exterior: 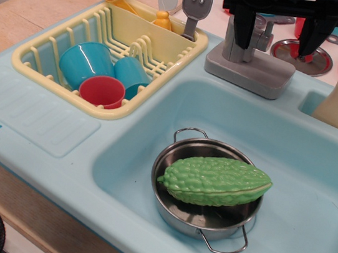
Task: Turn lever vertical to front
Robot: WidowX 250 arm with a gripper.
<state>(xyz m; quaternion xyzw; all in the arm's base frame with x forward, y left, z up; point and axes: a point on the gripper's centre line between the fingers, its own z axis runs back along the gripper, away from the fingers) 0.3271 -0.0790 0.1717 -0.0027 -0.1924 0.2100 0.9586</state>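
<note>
Gripper [275, 44] spread wide, holding nothing, straddling the faucet [248, 56]. Lever [267, 32] sits between fingers; best to push near its tip, slowly, forward.

Black gripper [275, 44] spread wide above grey faucet [249, 59], lever [267, 32] between its fingers, green gourd [215, 181] in steel pot [202, 216], 3 cups in yellow rack [166, 57], grey fork [197, 4] upright

A toy kitchen: a pale blue plastic sink [159, 109], a yellow dish rack [54, 47] and a small steel pot [171, 158].
</note>
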